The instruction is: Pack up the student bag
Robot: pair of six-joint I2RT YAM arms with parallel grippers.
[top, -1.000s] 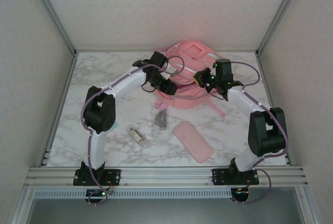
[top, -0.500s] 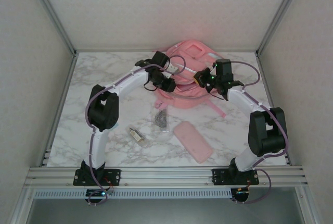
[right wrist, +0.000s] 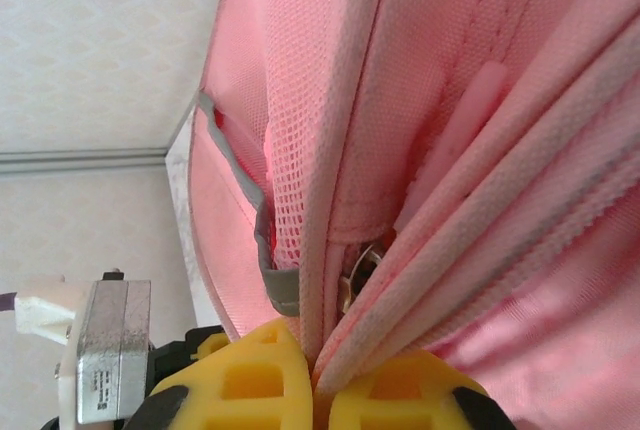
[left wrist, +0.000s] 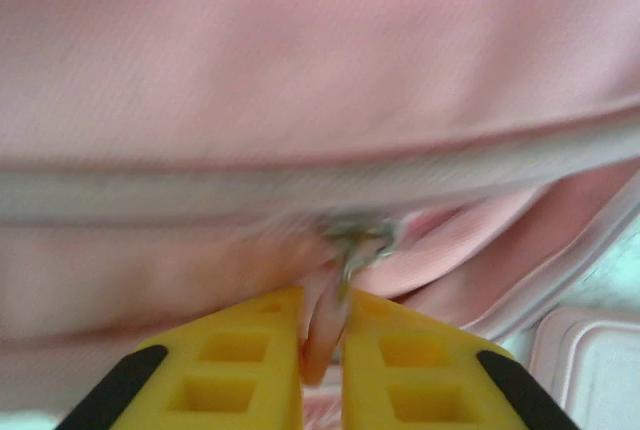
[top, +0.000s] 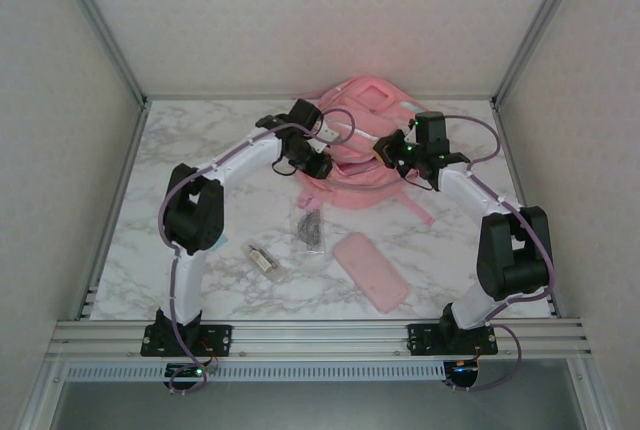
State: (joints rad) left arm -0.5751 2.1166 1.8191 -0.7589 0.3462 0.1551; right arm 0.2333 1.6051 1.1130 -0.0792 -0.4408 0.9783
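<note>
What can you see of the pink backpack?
The student bag is pink woven fabric with pale piping, a mesh panel and a grey-trimmed patch, lying on the marble table at the far edge. The left end effector pinches its zipper pull; the right end effector pinches a piped seam.

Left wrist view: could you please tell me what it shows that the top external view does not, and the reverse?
Left wrist: close up, yellow fingers pinch a pink zip pull that hangs from a metal slider.
Top external: the marble table, a pink pencil case, small items beside it that are too small to name, and the right hand at the bag.
Both: the pink bag, and the left hand at its front edge.
</note>
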